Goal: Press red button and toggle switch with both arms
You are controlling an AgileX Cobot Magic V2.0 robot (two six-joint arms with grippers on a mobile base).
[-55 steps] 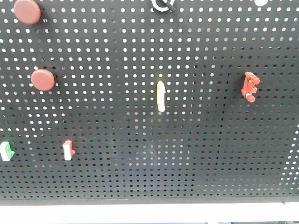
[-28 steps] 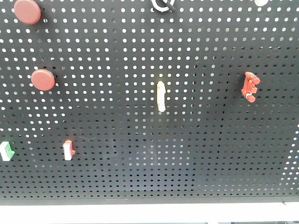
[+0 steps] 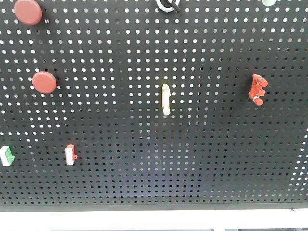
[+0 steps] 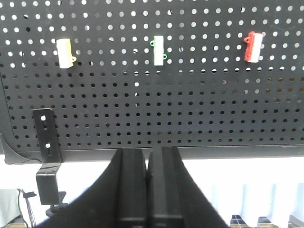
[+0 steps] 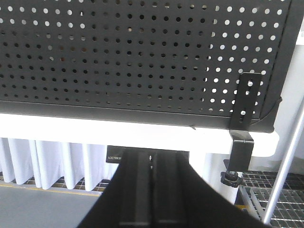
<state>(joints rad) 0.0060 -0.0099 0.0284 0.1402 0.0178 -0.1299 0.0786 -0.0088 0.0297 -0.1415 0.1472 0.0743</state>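
A black perforated panel (image 3: pixel 192 159) fills the front view. Two red buttons sit near its left edge: one red button (image 3: pixel 28 11) is in the upper left corner, and the second red button (image 3: pixel 44 82) is below it, well apart. Low on the left side there is a small red-and-white switch (image 3: pixel 70 154), and a green-and-white switch (image 3: pixel 6 155) is at the left edge on the same height. A yellow-white switch (image 3: pixel 165 99) is mounted near the middle of the panel, and a red clamp-like part (image 3: pixel 257 89) stands toward the right edge. No arm appears in this view.

In the left wrist view, the left gripper (image 4: pixel 147 190) is below the lower edge of the panel, with its two black fingers pressed together and nothing between them. Above it, three switches stand in a row: a yellow one (image 4: pixel 64 52), a green one (image 4: pixel 159 50) and a red one (image 4: pixel 253 46). A black bracket (image 4: pixel 46 142) hangs at the lower left corner.

In the right wrist view, the right gripper (image 5: pixel 153 190) is also under the lower edge, apart from the panel, and its fingers are closed against each other, empty. Another black bracket (image 5: pixel 244 114) holds the lower right corner.
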